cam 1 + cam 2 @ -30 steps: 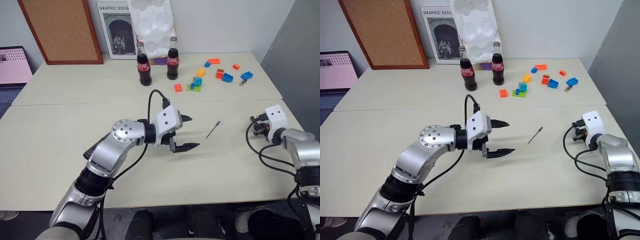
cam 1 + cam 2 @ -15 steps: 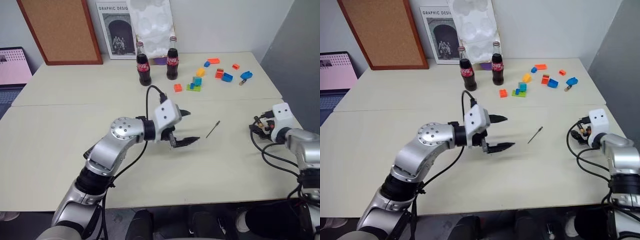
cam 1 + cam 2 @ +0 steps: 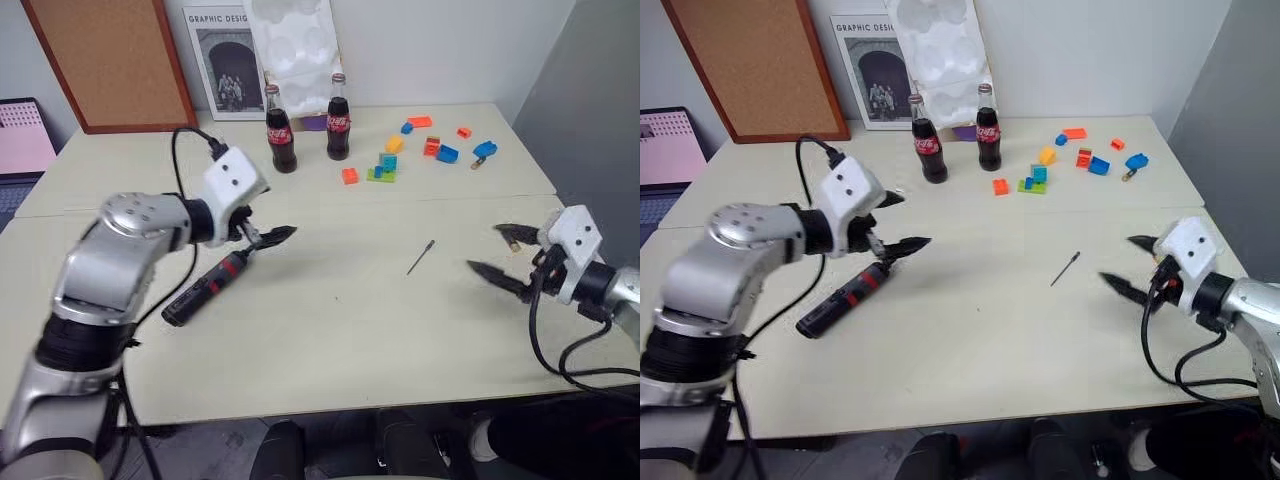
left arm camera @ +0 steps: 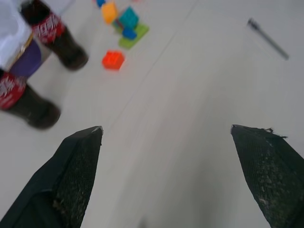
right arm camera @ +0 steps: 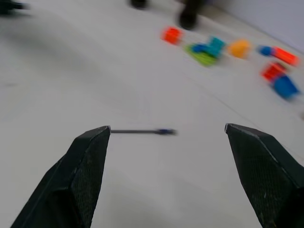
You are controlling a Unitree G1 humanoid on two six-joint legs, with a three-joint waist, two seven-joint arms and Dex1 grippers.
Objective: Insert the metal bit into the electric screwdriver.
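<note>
Looking down over your arms, you see the electric screwdriver (image 3: 213, 286) lying flat on the pale table (image 3: 340, 340), slanted, its nose end pointing toward the far side and sitting under your left gripper (image 3: 262, 233). That claw is released, its two black fingers spread wide with nothing between them, and it hangs well above the tool's nose without gripping it.

The metal bit (image 3: 420, 257) lies by itself on the bare tabletop, well apart from the screwdriver and closer to your right side. Your right gripper (image 3: 502, 253) is beside it, near the table's right edge; it too is released, fingers splayed and empty. In the right wrist view the bit (image 5: 142, 131) lies crosswise in front of those open fingers, not touching them.

As for containers, two cola bottles (image 3: 280, 142) with red labels stand upright side by side at the far side of the table, both capped and dark with liquid. Just beyond them to the right, loose plastic blocks (image 3: 386, 168) are scattered across the tabletop. A corkboard (image 3: 110, 60) and a poster (image 3: 222, 60) lean against the wall behind.
</note>
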